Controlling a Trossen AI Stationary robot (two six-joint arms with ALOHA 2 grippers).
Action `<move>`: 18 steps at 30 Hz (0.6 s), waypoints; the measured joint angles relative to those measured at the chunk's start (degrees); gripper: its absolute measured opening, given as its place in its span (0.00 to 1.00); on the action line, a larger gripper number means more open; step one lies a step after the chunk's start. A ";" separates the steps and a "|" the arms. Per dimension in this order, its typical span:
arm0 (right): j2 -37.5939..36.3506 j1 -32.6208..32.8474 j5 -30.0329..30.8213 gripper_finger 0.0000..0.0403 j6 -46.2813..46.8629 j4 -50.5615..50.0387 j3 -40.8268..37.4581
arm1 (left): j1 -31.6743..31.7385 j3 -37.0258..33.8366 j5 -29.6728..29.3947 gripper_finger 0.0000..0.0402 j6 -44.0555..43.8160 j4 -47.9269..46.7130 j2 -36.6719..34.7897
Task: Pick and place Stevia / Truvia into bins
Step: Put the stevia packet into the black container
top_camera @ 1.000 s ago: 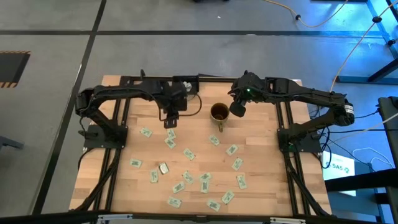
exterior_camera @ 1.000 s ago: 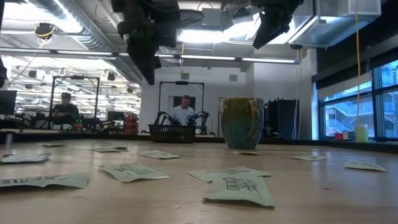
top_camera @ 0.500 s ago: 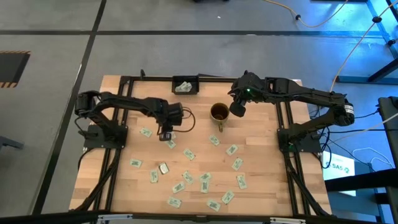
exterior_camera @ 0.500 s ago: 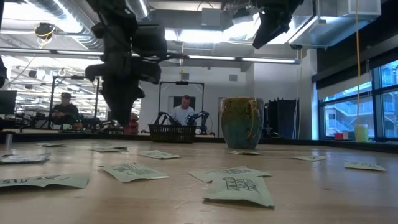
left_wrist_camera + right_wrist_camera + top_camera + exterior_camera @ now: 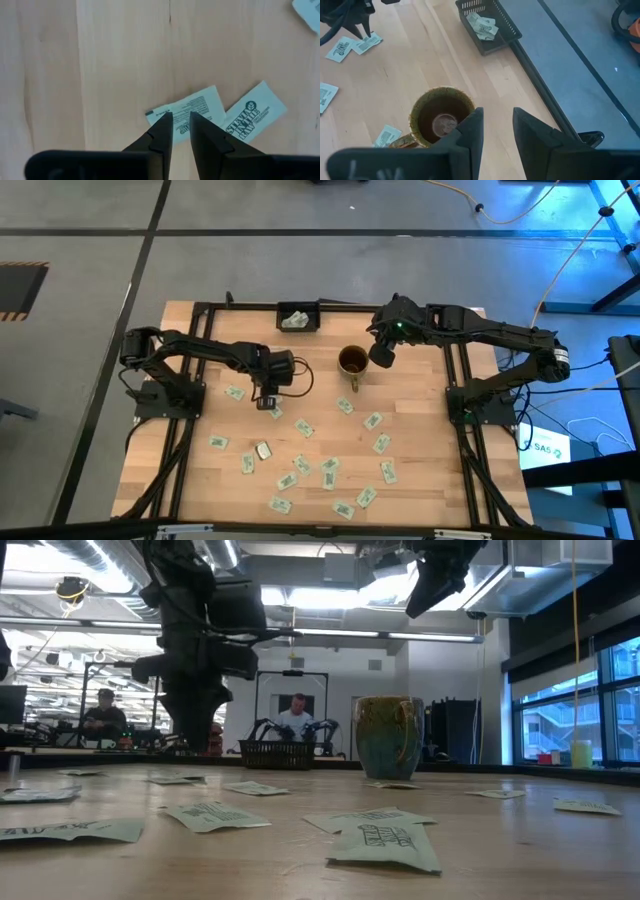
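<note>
Evenly lit from above in the high view, with soft, short shadows under the arms on the table (image 5: 420,480) and a blue tint along the right edge. Strongly backlit in the low view: ceiling lights (image 5: 330,595) blown out to white glare, windows (image 5: 575,710) bright, both arms reduced to dark silhouettes. Nearest sachets (image 5: 385,840) soft and out of focus there, mug (image 5: 388,736) sharper. Bright, flat light in the left wrist view, wood pale and nearly washed out, fingers (image 5: 161,137) blurred by closeness. Right wrist view clear at mid-distance, fingers (image 5: 470,130) soft, slight wide-angle bend toward the edges.
</note>
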 joint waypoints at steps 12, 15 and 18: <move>0.00 0.00 0.01 0.27 0.00 -0.04 0.00 | -2.03 0.61 -0.74 0.12 -1.35 0.00 9.10; 0.00 -0.01 0.01 0.27 0.00 -0.04 -0.01 | -2.00 0.63 -1.00 0.08 -1.45 0.33 9.35; 0.00 0.00 0.02 0.27 0.00 -0.08 -0.02 | -2.05 0.51 -2.32 0.03 -1.43 0.91 9.02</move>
